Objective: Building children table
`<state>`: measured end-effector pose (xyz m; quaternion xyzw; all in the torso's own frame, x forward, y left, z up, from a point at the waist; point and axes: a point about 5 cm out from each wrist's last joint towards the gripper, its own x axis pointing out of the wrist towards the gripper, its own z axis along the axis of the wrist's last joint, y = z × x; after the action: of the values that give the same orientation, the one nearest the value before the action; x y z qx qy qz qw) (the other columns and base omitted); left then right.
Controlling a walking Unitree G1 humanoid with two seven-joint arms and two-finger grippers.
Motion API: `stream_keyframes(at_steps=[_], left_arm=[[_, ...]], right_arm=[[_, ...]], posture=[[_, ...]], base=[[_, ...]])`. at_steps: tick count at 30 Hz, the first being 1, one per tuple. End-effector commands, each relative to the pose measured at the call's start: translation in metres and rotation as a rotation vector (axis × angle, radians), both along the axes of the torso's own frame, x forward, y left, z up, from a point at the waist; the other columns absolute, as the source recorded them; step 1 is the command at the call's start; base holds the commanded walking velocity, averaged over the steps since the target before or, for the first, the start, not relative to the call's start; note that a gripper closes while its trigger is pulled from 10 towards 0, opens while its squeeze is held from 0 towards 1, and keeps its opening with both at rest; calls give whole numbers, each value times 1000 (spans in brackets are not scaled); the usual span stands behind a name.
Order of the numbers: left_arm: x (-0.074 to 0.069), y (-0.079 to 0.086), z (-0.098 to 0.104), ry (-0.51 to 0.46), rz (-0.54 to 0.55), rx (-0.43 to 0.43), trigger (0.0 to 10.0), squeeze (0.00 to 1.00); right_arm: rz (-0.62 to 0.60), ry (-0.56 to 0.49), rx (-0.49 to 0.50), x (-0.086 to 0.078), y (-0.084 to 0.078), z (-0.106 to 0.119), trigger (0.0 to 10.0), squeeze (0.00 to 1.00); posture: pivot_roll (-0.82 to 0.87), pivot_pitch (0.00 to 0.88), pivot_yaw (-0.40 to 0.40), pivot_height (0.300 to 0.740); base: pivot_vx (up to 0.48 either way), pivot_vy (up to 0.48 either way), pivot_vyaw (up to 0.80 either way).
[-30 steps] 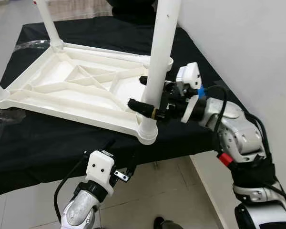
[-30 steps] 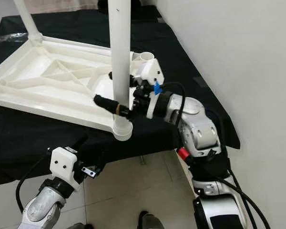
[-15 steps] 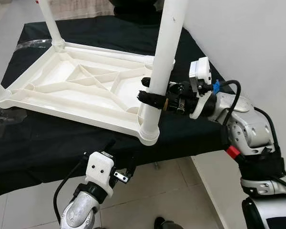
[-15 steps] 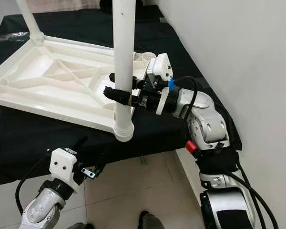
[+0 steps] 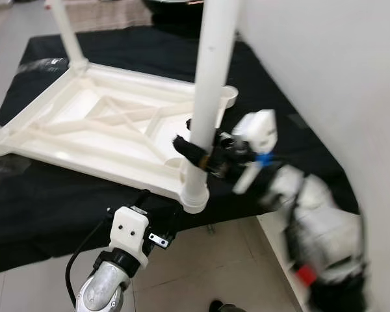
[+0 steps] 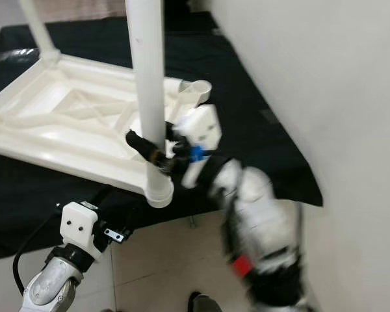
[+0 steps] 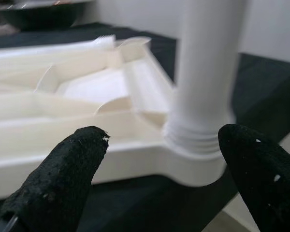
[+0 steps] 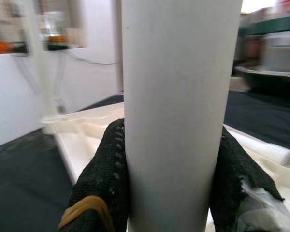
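Two black fingers (image 8: 104,186) of the right gripper (image 5: 198,151) clamp the near white table leg (image 5: 208,91), one on each side of the tube, low on its length just above the threaded collar; the leg stands upright in the corner socket (image 5: 194,198) of the upturned children's table (image 5: 84,130), at the corner that overhangs the near edge of the black-covered tabletop (image 5: 39,195); the right arm (image 5: 312,221) reaches in from the wall side and shows blurred; a blue tag (image 5: 264,158) sits on its wrist beside the white camera housing (image 5: 259,128).

The table lies with its ribbed underside facing up, resting on the black cloth toward the left and middle of the tabletop; a second leg (image 5: 64,29) rises from its far corner, and an empty socket (image 5: 226,96) sits at the corner nearest the wall.

The left gripper (image 7: 166,179) sits level with the near edge of the tabletop, its fingers (image 7: 63,174) spread wide apart and holding nothing, pointed at the socket and the foot of the clamped leg; its silver left arm (image 5: 104,292) rises from the tiled floor (image 5: 201,273) side.
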<state>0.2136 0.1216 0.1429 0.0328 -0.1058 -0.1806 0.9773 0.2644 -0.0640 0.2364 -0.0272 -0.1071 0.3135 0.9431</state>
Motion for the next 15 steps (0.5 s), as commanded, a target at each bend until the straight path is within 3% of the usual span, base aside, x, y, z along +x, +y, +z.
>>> stream_keyframes(at_steps=[1, 4, 8, 9, 10, 11, 15], left_arm=[[-3, 4, -4, 30, 3, 13, 10000, 0], [-5, 2, -5, 32, -7, 9, 10000, 0], [-2, -1, -9, 39, -16, 6, 10000, 0], [0, -1, -10, 40, -13, 6, 10000, 0], [0, -1, -10, 40, -13, 6, 10000, 0], [0, -1, -10, 41, -9, 4, 10000, 0], [0, -1, -10, 40, -4, 2, 10000, 0]], right_arm=[[-180, 330, -192, 9, -17, -77, 0, 0], [-110, 312, -203, 9, -10, -78, 0, 0], [-119, 266, -228, 26, -18, -70, 0, 0], [-134, 256, -231, 31, -21, -66, 1608, 0], [-134, 256, -231, 31, -21, -66, 1608, 0], [-126, 236, -205, 36, -24, -58, 10000, 0], [-108, 212, -168, 40, -26, -47, 10000, 0]], posture=[[-20, 281, -12, 740], [-19, 255, -11, 740], [-12, 223, -13, 740], [-11, 207, -21, 740], [-11, 207, -21, 740], [-11, 207, -25, 740], [-11, 205, -27, 740]], base=[[0, 0, 0], [0, 0, 0], [0, 0, 0], [0, 0, 0], [0, 0, 0], [0, 0, 0], [0, 0, 0]])
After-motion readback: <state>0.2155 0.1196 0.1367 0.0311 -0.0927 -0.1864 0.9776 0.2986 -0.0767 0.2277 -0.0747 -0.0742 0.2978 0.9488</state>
